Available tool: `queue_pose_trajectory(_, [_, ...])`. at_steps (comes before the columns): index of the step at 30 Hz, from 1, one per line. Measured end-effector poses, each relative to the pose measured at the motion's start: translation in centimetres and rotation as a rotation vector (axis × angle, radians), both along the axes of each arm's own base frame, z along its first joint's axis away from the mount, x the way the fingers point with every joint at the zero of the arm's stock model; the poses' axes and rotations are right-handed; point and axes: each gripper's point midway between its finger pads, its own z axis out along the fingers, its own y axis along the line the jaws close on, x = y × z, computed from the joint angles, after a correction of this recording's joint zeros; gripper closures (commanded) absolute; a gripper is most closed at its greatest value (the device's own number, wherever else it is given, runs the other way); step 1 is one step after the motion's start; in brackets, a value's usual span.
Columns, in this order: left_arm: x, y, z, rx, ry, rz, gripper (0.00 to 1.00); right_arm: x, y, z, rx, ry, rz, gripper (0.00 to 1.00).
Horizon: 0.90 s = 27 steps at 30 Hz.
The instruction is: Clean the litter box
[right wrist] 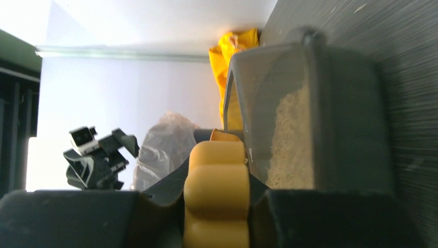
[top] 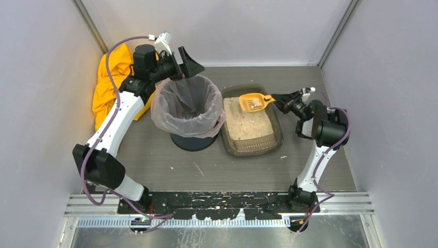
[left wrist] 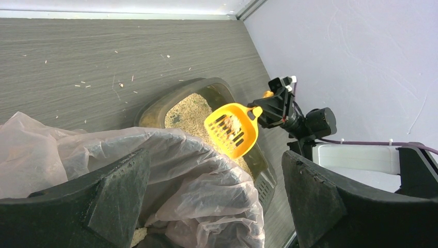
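Note:
The litter box [top: 279,130] is a dark translucent tray holding beige litter, standing right of the bin; it also shows in the left wrist view [left wrist: 161,104] and the right wrist view [right wrist: 356,129]. My right gripper [top: 275,99] is shut on the handle of the orange slotted scoop [top: 251,102] and holds it above the far end of the box, with a little litter in its bowl [left wrist: 232,129]. The handle shows at the bottom middle of the right wrist view [right wrist: 217,191]. My left gripper [top: 187,63] is open above the bin's far rim, its fingers [left wrist: 116,194] clear above the bag.
A round black bin with a clear bag liner [top: 188,106] stands left of the litter box. A yellow cloth [top: 109,82] lies in the far left corner. Bits of litter are scattered on the grey table [top: 196,168]. Walls enclose three sides.

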Motion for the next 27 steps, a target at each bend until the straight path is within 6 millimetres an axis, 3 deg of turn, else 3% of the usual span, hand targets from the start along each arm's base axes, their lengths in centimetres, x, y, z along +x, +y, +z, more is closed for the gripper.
queue_pose_trajectory(5, [0.0,0.0,0.0,-0.001,0.0,0.0,0.03,-0.9,4.5,0.0,-0.002,0.001,0.117,0.99])
queue_pose_trajectory(12, [0.0,0.0,0.0,0.0,0.0,0.0,0.03,-0.3,1.1,-0.1,0.002,0.004,0.032,0.99])
queue_pose_trajectory(21, [-0.1,0.0,0.1,-0.001,-0.003,0.0,0.03,-0.5,2.0,-0.1,0.001,0.006,0.057,0.99])
queue_pose_trajectory(27, [-0.2,-0.1,0.2,-0.001,-0.004,-0.003,0.03,-1.3,5.8,0.0,-0.005,-0.005,0.159,0.99])
